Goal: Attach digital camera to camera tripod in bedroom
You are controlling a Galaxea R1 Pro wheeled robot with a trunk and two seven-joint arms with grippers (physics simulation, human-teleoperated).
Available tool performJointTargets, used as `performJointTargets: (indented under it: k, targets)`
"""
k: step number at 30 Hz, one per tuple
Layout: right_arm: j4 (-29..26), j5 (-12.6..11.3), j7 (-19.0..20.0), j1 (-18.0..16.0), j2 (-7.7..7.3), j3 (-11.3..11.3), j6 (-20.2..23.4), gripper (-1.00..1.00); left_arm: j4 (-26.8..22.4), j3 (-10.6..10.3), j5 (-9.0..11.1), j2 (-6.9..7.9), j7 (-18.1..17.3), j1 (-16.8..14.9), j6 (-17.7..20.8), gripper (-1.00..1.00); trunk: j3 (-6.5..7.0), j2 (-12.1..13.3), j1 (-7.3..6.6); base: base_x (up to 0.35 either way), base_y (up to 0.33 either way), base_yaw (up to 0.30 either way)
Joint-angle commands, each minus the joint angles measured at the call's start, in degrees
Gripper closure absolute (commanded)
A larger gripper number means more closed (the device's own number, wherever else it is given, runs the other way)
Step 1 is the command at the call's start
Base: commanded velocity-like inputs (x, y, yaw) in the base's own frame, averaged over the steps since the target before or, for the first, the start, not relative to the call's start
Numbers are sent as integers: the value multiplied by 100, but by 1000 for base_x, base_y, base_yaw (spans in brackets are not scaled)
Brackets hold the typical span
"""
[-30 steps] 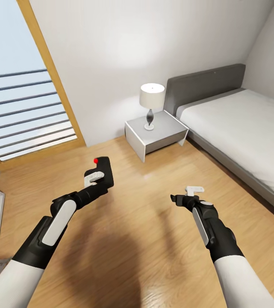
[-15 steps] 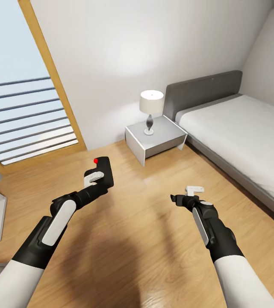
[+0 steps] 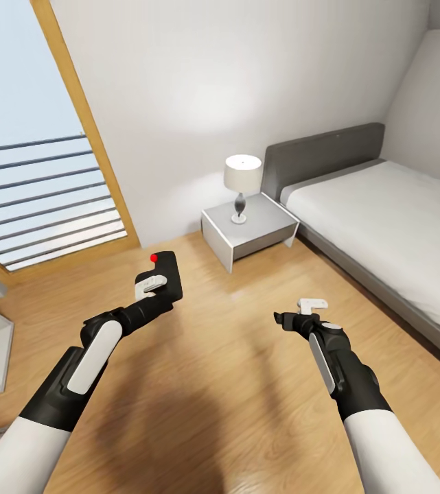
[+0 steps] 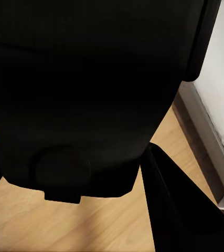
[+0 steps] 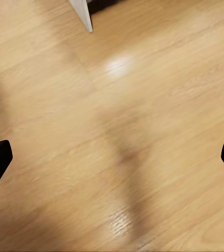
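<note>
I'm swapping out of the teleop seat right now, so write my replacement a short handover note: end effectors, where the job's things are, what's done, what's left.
Left end effector: shut on the digital camera, held up over the wood floor, red button on top.
Right end effector: open and holding nothing, fingers spread wide in the right wrist view, above bare floor.
Surroundings: a nightstand with a lamp ahead, the bed to the right, a window to the left.
Done: the camera is picked up and in the bedroom.
Left: find the camera tripod, drive to it, and seat the camera on its head.
</note>
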Motion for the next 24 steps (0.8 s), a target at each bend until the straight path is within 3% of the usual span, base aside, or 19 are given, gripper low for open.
performJointTargets:
  k: [1,24]
  targets:
    - [-7,-15,21,-3,5,-16,29,-100,-7,-11,47,5,40,-4,14,100,23,39,-22,0,0,0]
    - [10,-23,21,-3,13,-16,29,-100,3,-6,45,7,45,-4,14,100,644,961,-528,0,0,0]
